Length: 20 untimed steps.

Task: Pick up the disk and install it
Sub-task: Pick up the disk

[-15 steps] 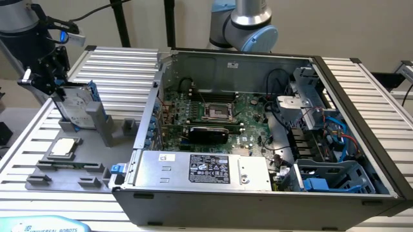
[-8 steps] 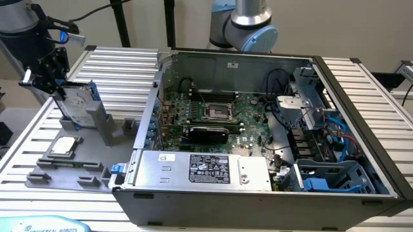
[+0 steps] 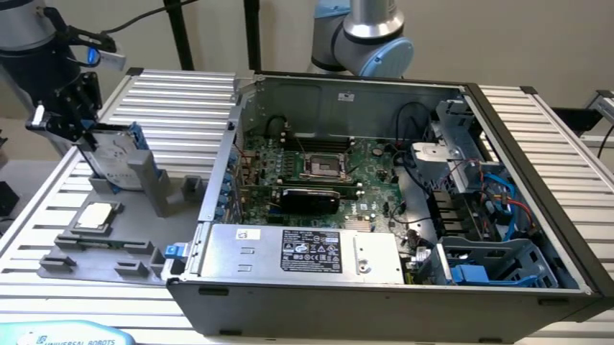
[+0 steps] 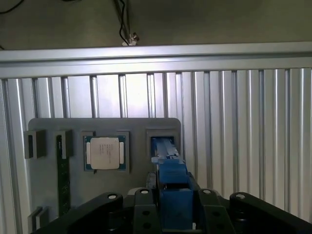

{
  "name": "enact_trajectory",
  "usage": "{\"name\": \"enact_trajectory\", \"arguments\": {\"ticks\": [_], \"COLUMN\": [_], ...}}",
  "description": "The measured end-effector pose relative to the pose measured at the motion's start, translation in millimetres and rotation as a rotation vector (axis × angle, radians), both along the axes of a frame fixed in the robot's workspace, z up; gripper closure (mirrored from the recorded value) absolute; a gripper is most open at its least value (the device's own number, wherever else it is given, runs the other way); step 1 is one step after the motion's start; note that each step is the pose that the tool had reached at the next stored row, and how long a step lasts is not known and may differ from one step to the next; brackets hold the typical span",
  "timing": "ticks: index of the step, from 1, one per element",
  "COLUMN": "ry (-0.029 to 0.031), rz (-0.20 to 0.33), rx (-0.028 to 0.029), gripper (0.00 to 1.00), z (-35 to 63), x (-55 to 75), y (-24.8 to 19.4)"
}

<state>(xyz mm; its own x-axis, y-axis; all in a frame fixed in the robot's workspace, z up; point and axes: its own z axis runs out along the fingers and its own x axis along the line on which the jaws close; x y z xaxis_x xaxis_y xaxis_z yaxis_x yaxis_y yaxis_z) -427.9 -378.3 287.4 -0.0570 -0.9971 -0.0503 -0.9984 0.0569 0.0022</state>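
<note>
Claw (image 3: 85, 140) tight on upright disk (image 3: 117, 157) edge, open room above grey holder (image 3: 129, 215).

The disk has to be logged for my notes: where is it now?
At the exterior view's left, the disk stands upright in the grey fixture tray, gripper clamped on its top, beyond the square chip.

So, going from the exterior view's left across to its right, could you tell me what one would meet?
The disk standing upright in the grey holder → the silver box with the black label in the open computer case → the blue plastic drive cage at the case's near corner.
</note>
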Motion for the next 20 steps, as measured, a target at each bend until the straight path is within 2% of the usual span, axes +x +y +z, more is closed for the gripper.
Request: {"name": "enact_trajectory", "arguments": {"ticks": [5, 20], "ry": [-0.0001, -0.0002], "rz": [0.0, 0.0], "rx": [0.0004, 0.0005], "gripper": [0.67, 0.67], "z": [-0.1, 1.2], "x": [0.0, 0.0], "y": [-5.1, -5.3]}}
